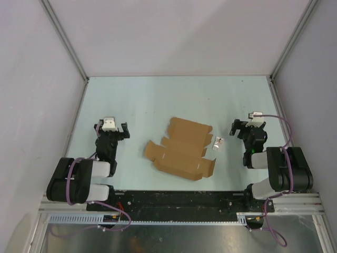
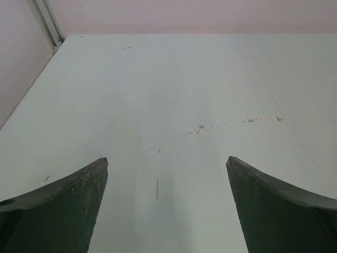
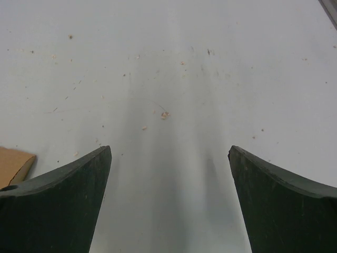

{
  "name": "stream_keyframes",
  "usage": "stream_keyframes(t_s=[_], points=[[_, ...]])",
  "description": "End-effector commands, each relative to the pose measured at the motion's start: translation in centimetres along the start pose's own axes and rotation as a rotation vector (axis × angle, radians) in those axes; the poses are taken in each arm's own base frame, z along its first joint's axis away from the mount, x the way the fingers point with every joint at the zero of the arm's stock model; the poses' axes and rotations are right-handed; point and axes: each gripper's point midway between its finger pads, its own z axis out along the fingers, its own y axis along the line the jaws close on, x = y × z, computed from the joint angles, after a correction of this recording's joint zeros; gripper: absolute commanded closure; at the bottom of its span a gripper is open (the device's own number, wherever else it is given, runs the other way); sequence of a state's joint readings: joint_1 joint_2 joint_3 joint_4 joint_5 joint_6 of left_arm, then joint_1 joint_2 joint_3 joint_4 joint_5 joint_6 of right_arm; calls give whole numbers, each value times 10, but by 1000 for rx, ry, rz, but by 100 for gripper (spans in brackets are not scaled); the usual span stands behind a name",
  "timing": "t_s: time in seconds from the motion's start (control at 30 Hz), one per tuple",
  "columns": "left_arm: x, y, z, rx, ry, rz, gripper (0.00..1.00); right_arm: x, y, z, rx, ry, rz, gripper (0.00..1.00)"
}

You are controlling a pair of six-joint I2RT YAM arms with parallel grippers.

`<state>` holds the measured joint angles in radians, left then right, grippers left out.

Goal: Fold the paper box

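Top external view has the paper box (image 1: 180,149) lying as a flat, unfolded brown cardboard sheet in the middle of the pale desk (image 1: 158,100), between the two arms and touched by neither. A small silvery packet (image 1: 218,143) lies just beside its right edge. The left fingers (image 2: 58,211) are spread wide over the desk, pinching nothing. The right fingers (image 3: 284,205) are spread and empty too, a box corner showing at their left.

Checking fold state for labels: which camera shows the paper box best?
Top external. The whole paper box lies there flat and unfolded, with its flaps spread out. Right wrist catches only one brown corner of it at the left edge. Left wrist shows none of it.
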<state>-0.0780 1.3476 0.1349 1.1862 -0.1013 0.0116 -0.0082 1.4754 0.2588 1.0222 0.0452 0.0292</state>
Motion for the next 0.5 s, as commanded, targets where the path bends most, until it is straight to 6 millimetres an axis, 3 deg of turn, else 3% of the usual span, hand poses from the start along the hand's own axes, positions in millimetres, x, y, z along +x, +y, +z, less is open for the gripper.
stream_keyframes(t_s=[0.0,0.3,0.47], points=[[-17,2,8,2,-49,28,0,-16,1,6,4,-51,-6,0],[-18,2,8,6,-53,27,0,-17,3,6,-8,-53,-3,0],[-50,10,5,-100,-65,39,0,-38,-20,7,144,-5,40,0]])
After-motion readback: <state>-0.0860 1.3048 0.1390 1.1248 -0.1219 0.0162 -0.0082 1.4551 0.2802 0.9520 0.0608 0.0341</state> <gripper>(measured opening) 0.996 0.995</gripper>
